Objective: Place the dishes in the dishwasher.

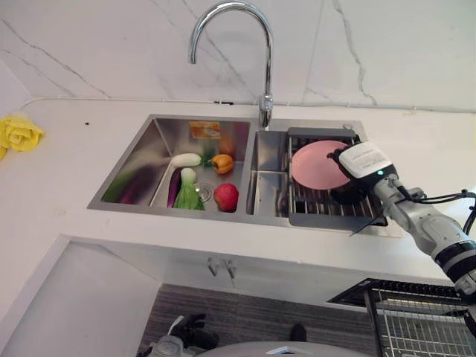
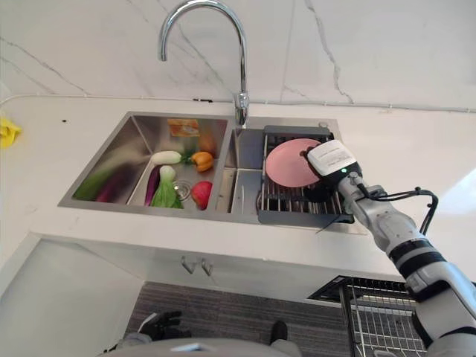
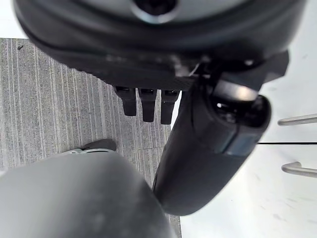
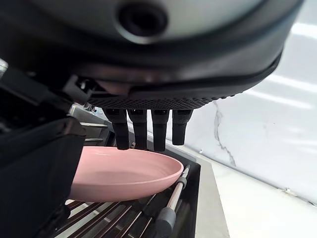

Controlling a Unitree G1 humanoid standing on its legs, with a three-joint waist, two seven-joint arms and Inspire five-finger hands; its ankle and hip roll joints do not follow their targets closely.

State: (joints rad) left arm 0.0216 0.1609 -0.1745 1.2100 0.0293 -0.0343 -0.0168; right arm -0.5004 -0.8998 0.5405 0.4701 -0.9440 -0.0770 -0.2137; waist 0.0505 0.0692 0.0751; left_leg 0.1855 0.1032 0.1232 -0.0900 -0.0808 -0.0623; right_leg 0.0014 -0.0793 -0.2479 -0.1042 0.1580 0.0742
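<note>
A pink plate (image 1: 316,165) lies on the dark drying rack (image 1: 327,207) in the sink's right basin. My right hand (image 1: 349,186) reaches over the plate's right edge. In the right wrist view its straight fingers (image 4: 148,129) hang just above the plate (image 4: 129,171), with the thumb (image 4: 34,173) low beside the rim; nothing is clasped. My left hand (image 3: 208,148) hangs low in front of the cabinet, fingers (image 3: 143,104) relaxed and holding nothing. A wire dishwasher basket (image 1: 424,320) is pulled out at the lower right, below the counter.
The left basin holds toy vegetables: a red fruit (image 1: 226,196), an orange pepper (image 1: 222,163), a white radish (image 1: 186,159), greens (image 1: 189,195). A tall chrome faucet (image 1: 264,74) stands behind the sink. A yellow cloth (image 1: 18,132) lies on the far left counter.
</note>
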